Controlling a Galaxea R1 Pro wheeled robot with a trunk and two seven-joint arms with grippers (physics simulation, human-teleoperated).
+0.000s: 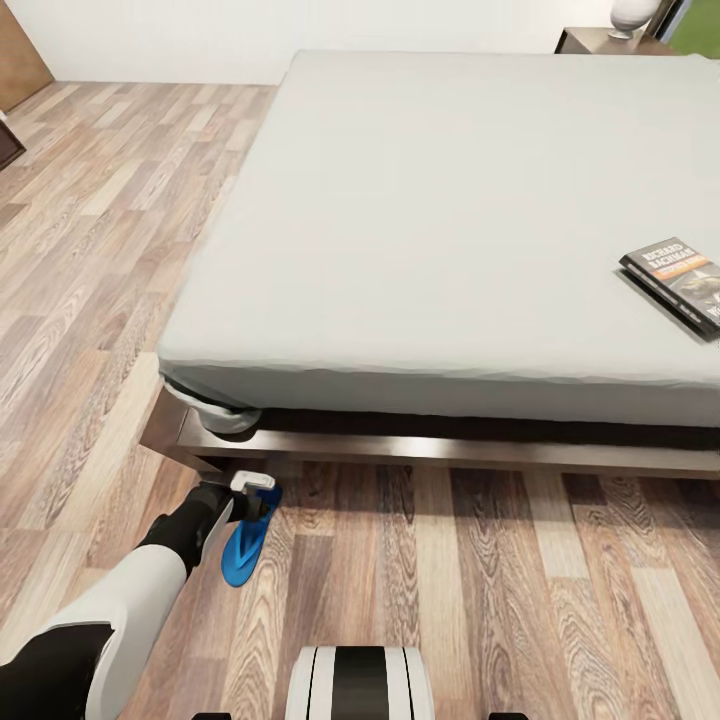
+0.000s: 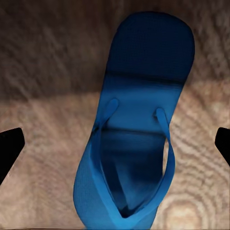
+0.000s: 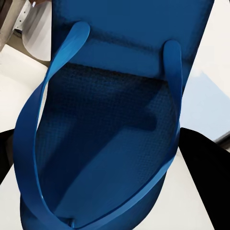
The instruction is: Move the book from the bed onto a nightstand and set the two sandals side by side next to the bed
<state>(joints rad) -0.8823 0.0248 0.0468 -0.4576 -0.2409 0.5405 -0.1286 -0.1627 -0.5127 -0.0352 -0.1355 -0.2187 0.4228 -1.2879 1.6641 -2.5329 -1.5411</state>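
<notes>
Wood-plank flooring (image 1: 90, 250) in mixed brown and pale tones covers the room, lit evenly. A white wall (image 1: 200, 35) runs along the far side. At the far left stands a brown wooden panel (image 1: 20, 50).

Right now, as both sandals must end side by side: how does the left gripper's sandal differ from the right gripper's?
The left sandal lies flat on the wood floor; the right sandal is held off it. The left gripper is open, clear of the left sandal; the right gripper is shut on the right sandal. Both are bright blue flip-flops.
</notes>
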